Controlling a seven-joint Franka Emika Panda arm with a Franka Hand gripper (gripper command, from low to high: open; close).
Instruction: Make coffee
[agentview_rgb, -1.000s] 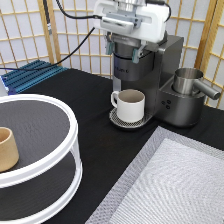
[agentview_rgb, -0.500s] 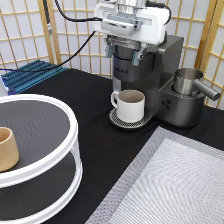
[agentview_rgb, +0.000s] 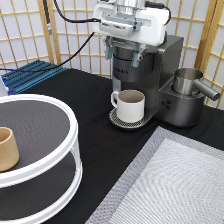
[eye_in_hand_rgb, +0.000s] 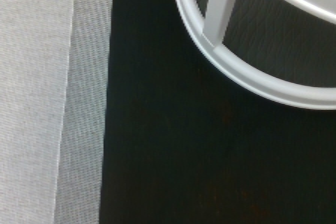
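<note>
Claw hangs spread apart, holding nothing, right over the coffee machine; coffee pod isn't visible anywhere. If it drops crooked, I reckon it'll clip the mug.

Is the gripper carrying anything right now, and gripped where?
Nothing shows between the fingers of the gripper, which are spread open just above the coffee machine. No pod is visible.

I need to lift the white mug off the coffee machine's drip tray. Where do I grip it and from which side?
Probably best to take the white mug by its handle, which sticks out toward the exterior view's left. Come in from that side, low: the coffee machine stands behind it, and the gripper hangs open just above, over the machine's head, so a straight drop looks tight. The upright rim is a fallback.
</note>
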